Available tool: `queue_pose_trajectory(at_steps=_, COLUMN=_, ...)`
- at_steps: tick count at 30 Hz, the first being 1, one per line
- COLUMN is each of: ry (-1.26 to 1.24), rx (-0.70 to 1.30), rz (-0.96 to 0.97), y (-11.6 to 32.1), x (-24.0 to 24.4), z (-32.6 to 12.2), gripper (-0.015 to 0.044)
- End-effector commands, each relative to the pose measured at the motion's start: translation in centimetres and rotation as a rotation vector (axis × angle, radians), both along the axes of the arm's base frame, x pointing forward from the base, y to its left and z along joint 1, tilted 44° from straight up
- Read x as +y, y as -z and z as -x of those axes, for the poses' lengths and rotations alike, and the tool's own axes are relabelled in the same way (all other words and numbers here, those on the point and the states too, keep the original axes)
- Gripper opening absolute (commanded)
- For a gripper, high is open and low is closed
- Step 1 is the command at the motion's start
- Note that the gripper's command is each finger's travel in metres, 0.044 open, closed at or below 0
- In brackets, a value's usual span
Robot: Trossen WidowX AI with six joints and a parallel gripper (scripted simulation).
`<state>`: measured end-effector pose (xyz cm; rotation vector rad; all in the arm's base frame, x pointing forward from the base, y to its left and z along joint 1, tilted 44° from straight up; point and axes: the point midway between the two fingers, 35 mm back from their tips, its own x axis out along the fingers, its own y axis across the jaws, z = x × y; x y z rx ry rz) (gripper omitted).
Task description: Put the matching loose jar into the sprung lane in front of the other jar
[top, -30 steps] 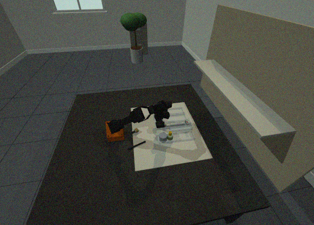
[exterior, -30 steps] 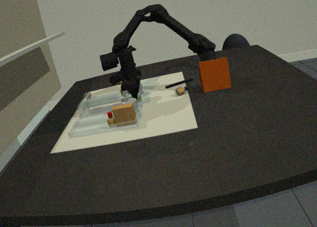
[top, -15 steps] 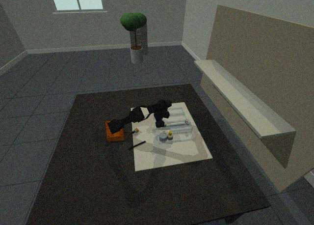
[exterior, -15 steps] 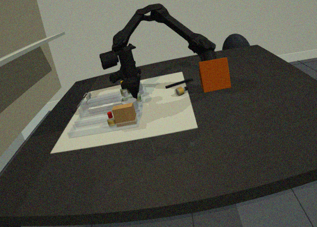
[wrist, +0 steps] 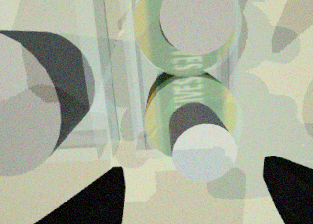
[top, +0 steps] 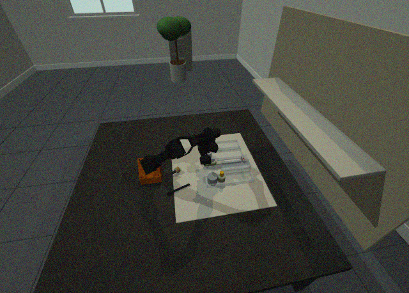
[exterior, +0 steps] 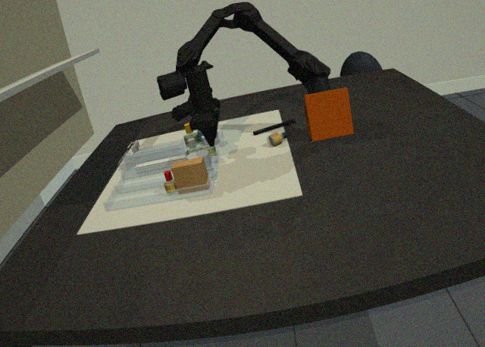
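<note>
Our end effector (top: 205, 160) (exterior: 212, 143) (wrist: 195, 172): released, fingers parted around front jar (wrist: 191, 94), green label, pale lid. Rear jar (wrist: 147, 33), matching label, directly behind, same clear lane. We also list tan box (exterior: 190, 173) on bench (top: 131, 250) (exterior: 352, 226) side, black rod on opposite side.
</note>
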<state>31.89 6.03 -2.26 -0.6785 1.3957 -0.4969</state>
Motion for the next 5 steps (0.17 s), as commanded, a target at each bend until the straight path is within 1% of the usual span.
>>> queue_pose_trajectory(at_steps=1, ry=0.001, rx=-0.001, rz=-0.003, y=0.1, x=0.0, z=1.3, gripper=0.0288)
queue_pose_trajectory(at_steps=5, ry=0.001, rx=0.000, rz=-0.003, y=0.2, x=-0.2, z=2.7, gripper=0.0288)
